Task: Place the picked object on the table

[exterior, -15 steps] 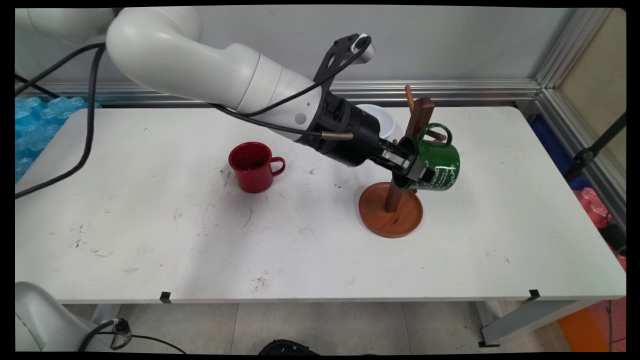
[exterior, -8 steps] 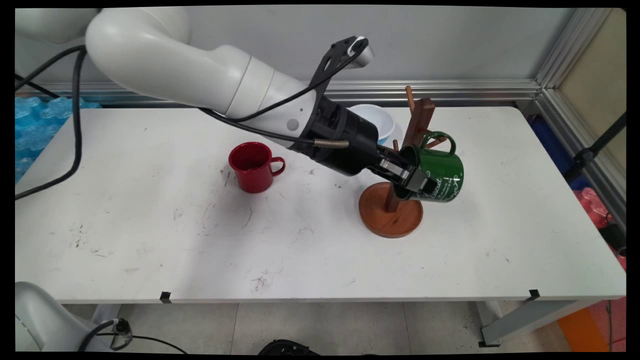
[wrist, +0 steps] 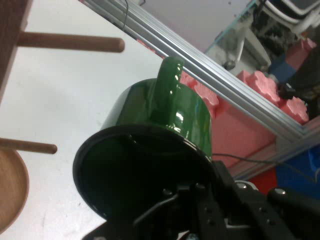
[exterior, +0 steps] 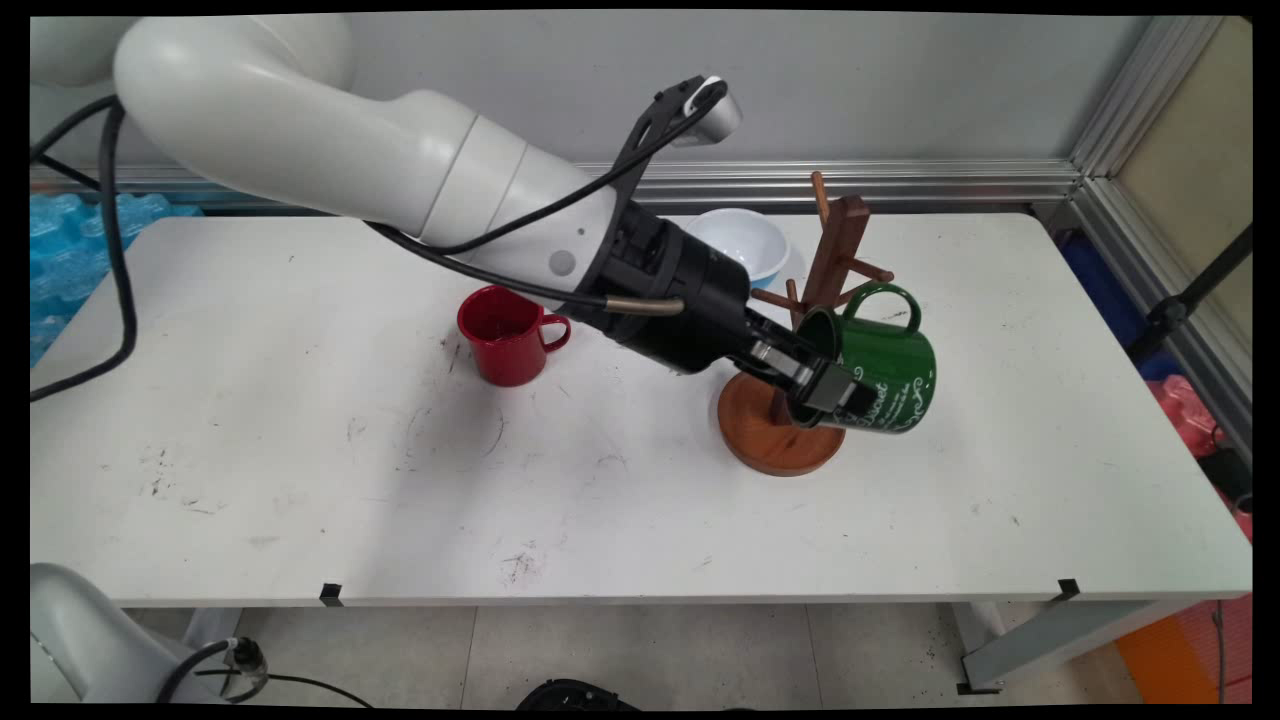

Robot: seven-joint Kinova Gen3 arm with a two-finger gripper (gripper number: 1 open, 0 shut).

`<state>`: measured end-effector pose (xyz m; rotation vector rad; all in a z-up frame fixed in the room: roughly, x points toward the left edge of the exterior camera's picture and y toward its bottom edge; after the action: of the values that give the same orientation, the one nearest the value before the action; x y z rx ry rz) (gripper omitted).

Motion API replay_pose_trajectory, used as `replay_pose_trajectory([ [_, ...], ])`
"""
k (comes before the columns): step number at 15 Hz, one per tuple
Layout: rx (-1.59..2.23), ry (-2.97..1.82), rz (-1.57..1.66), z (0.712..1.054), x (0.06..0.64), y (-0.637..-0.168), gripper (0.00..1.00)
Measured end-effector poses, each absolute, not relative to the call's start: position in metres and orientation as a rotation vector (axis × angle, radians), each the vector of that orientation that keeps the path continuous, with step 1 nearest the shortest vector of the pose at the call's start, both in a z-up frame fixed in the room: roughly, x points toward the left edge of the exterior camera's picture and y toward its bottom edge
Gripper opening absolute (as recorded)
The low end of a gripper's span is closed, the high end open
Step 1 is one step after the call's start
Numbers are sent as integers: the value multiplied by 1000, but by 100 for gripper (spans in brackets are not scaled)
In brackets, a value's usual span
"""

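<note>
The claw (exterior: 822,388) is shut tight on the rim of the green mug (exterior: 885,363). The mug is up in the air on its side, just beside the wooden mug tree (exterior: 800,330), with its handle free of the pegs. A red mug (exterior: 505,333) and a white bowl (exterior: 735,243) sit on the desk (exterior: 300,480).

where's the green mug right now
In the main view the green mug is right of centre, tipped on its side in the gripper, off the table, just right of the wooden mug tree and over its base.
</note>
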<state>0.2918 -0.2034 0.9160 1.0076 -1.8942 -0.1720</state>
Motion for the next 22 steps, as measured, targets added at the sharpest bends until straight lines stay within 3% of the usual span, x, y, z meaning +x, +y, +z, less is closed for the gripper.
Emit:
replay_pose_trajectory([
  [22,967,-2392,85,955,399,-177,0],
])
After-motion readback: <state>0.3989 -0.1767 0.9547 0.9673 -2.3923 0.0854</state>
